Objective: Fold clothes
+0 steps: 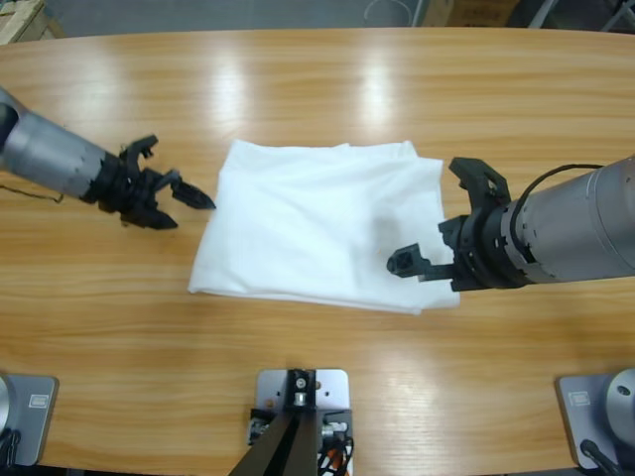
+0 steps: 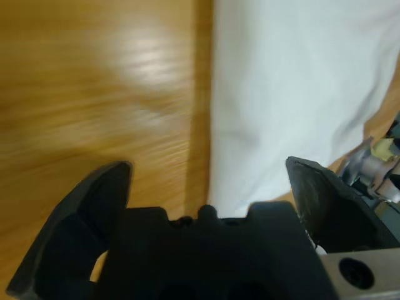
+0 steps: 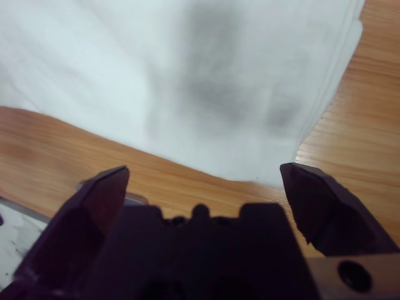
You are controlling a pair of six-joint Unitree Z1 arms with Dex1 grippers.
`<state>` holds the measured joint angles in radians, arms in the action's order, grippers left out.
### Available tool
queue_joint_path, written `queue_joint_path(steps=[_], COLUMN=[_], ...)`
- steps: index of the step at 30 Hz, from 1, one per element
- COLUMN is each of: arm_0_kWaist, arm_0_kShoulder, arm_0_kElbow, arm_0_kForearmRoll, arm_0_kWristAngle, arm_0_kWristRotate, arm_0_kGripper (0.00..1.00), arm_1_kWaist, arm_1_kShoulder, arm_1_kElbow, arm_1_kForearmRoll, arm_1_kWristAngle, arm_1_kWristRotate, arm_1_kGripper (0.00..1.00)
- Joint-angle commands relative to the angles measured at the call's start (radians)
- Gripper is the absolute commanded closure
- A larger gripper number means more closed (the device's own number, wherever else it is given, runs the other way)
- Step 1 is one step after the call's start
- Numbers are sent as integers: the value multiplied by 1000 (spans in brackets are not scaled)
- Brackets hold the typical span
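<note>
- At the shirt's left edge, the left tool [image 1: 184, 198] hangs with jaws apart and empty, just off the cloth; its arm comes in low from the left side of the desk [image 1: 317, 89].
- Over the near right corner, the right tool [image 1: 437, 223] is also spread wide and holds nothing — its arm reaches in from the right, angled toward the middle.
- Between them, the clothes [image 1: 317, 223] lie on the desk as a roughly folded white rectangle, layers showing at the right edge.
- Risk, as I judge it: a pinch at that stacked edge may catch only the top layer — peeling the fold open.
- A low jaw could also drag the bundle askew.
</note>
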<state>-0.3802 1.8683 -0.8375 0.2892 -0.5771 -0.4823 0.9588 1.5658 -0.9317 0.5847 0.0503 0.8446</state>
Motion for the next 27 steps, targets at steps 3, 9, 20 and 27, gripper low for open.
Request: queue_joint_path(steps=[3, 9, 20, 27], arm_0_kWaist=[-68, -74, -94, -126], arm_0_kShoulder=[143, 151, 220, 255], arm_0_kElbow=[156, 197, 264, 276], arm_0_kForearmRoll=[-336, -360, -555, -620], arm_0_kWristAngle=[-43, -106, -168, -121], arm_0_kWristRotate=[-133, -127, -158, -119], arm_0_kGripper=[185, 266, 650, 1000], arm_1_kWaist=[11, 11, 11, 11], arm_1_kShoulder=[33, 51, 50, 46], arm_1_kElbow=[20, 19, 31, 36], arm_1_kForearmRoll=[-6, -25, -25, -24], arm_1_kWristAngle=[17, 16, 23, 37], arm_1_kWristRotate=[16, 17, 17, 17], arm_1_kGripper=[0, 0, 0, 0])
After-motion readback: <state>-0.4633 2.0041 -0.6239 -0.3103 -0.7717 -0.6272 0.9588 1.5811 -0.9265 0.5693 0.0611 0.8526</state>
